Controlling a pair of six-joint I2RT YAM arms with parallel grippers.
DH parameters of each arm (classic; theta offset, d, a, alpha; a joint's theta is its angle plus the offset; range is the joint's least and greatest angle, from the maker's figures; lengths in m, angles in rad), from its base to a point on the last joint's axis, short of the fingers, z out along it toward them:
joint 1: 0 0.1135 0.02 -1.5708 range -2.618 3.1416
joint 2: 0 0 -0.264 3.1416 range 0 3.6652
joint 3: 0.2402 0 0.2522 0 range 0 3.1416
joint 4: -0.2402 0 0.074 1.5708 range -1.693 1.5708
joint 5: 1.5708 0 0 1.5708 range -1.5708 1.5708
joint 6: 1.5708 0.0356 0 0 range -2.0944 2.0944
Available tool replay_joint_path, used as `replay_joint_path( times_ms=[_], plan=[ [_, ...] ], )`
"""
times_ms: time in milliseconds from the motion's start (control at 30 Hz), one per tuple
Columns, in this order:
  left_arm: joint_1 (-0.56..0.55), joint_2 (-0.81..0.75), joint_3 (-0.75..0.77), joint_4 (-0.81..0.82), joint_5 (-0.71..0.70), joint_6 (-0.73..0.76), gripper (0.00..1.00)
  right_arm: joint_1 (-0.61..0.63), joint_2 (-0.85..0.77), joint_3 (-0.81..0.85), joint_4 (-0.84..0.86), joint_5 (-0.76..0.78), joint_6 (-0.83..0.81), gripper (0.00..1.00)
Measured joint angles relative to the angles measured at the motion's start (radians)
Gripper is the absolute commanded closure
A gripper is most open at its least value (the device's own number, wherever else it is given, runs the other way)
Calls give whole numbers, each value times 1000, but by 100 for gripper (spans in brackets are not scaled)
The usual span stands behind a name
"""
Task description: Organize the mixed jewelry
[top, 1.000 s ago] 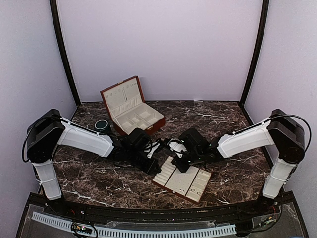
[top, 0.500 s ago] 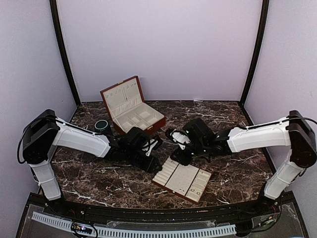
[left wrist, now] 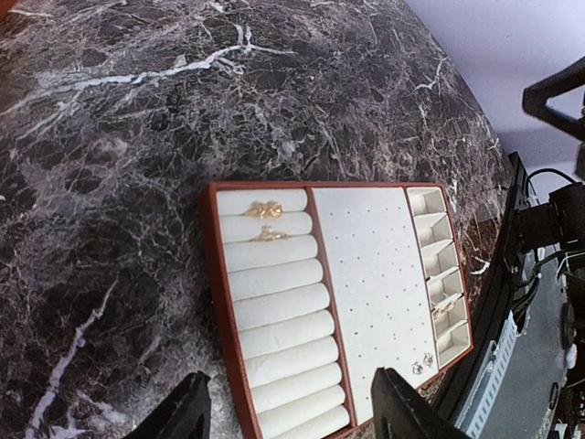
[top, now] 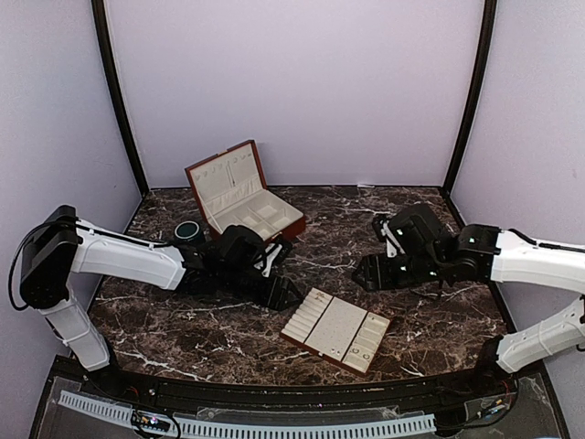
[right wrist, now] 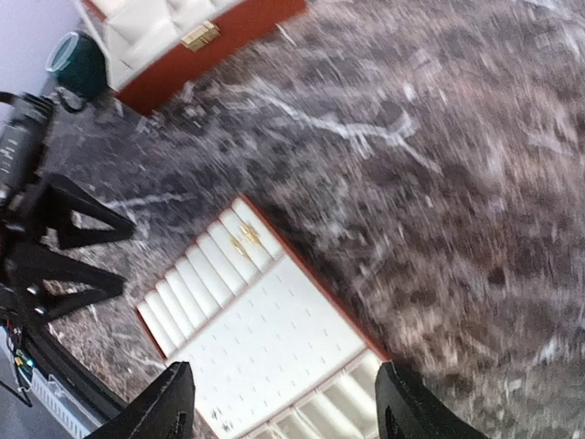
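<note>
The flat cream-lined tray (top: 335, 329) lies near the table's front centre. The mixed jewelry sits in it. Two gold rings (left wrist: 263, 209) are tucked in the top roll slots, two tiny studs (left wrist: 421, 364) sit on the dotted pad, and a small piece (left wrist: 445, 306) lies in a side compartment. My left gripper (top: 280, 292) hovers just left of the tray, open and empty, its fingers (left wrist: 187, 412) framing the tray's near end. My right gripper (top: 364, 273) hangs open and empty above the table, right of and behind the tray. The blurred right wrist view shows the rings (right wrist: 241, 238) and the studs (right wrist: 219, 416).
An open red-brown wooden box (top: 243, 198) stands at the back left, with a dark green cup (top: 188, 231) beside it. Both appear in the right wrist view, the box (right wrist: 210, 35) and the cup (right wrist: 79, 58), as does the left gripper (right wrist: 73, 240).
Both grippers have opened. The right arm has pulled back to the right, away from the tray. The left gripper has risen slightly, staying by the tray's corner.
</note>
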Motion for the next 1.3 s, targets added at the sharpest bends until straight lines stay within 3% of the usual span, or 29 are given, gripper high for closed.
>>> replay_joint_path(
  times_ms=[200,433,933,1300],
  plan=[
    [0,2,-10,27,17,-51,37,0,-154,-257,-103,-2,354,30],
    [0,47,-11,43,24,-74,37,0,-226,-398,-59,-31,546,33],
    [0,121,-23,72,54,-100,44,0,-82,-427,139,-122,592,52],
    [0,145,-26,72,41,-103,56,0,18,-423,227,-122,589,56]
  ],
)
